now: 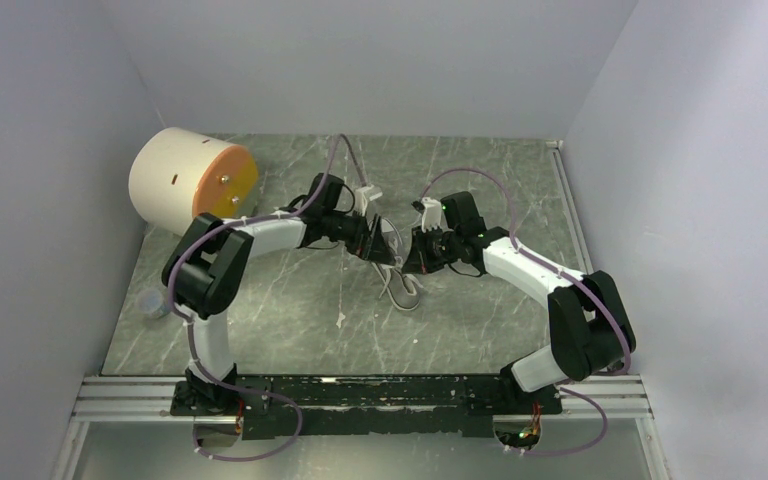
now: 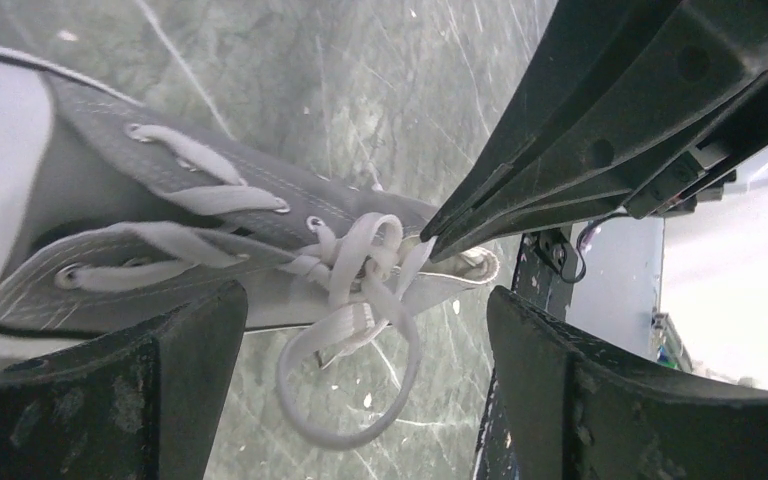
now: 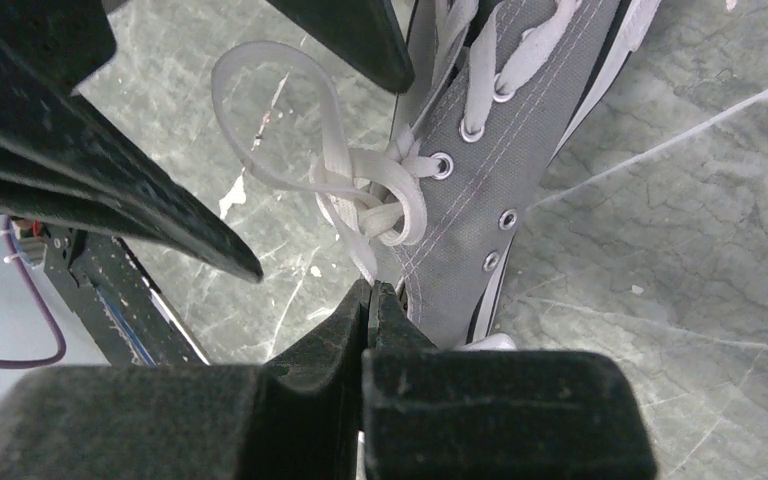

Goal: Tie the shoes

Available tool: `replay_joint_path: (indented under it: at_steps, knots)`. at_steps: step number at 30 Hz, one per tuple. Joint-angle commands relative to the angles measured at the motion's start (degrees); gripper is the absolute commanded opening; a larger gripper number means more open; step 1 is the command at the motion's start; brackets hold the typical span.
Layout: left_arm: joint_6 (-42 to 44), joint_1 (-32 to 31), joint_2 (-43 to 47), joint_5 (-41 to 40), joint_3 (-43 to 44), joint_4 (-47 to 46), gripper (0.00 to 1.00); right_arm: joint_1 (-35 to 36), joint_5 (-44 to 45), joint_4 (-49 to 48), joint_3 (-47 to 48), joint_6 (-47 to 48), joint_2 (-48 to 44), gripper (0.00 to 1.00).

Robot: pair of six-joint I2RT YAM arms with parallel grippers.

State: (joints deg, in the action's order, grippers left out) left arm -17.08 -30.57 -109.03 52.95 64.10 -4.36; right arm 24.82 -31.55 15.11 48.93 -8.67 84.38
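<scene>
The grey sneaker [image 2: 110, 200] lies on the marble table, its white laces [image 2: 360, 265] in a loose knot with one loop [image 2: 345, 420] hanging beside the sole. My left gripper [image 2: 365, 330] is open and holds nothing, its fingers astride the knot and loop. My right gripper [image 3: 370, 292] is shut, and a lace strand [image 3: 363, 262] from the knot runs into its tips. The sneaker [image 3: 500, 170] also shows in the right wrist view. From the top, both grippers [image 1: 375, 245] [image 1: 407, 258] meet over the shoe and hide its middle part. The laces [image 1: 405, 292] trail toward me.
A cream cylinder with an orange face [image 1: 188, 180] lies at the back left. A small clear object [image 1: 152, 303] sits near the left wall. White walls enclose the table on three sides. The arm rail [image 1: 360, 395] runs along the near edge.
</scene>
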Motion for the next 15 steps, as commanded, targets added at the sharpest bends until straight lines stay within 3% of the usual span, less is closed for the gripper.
replay_joint_path:
  at_steps: [1, 9, 15]
  knots:
    - [5.8, -1.9, -1.9, 3.0, 2.9, 3.8, 0.91, -0.1, -0.2, 0.2, 1.6, 0.0, -0.2, 0.0]
    - [4.8, -2.3, -3.4, 3.4, 2.6, 3.1, 0.78, 0.0, 0.1, -0.7, 2.3, -0.9, -0.2, 0.0]
    - [4.2, -2.3, -5.4, 0.7, 4.1, 5.3, 0.52, 0.0, -0.7, -0.5, 2.5, -0.6, 0.3, 0.0]
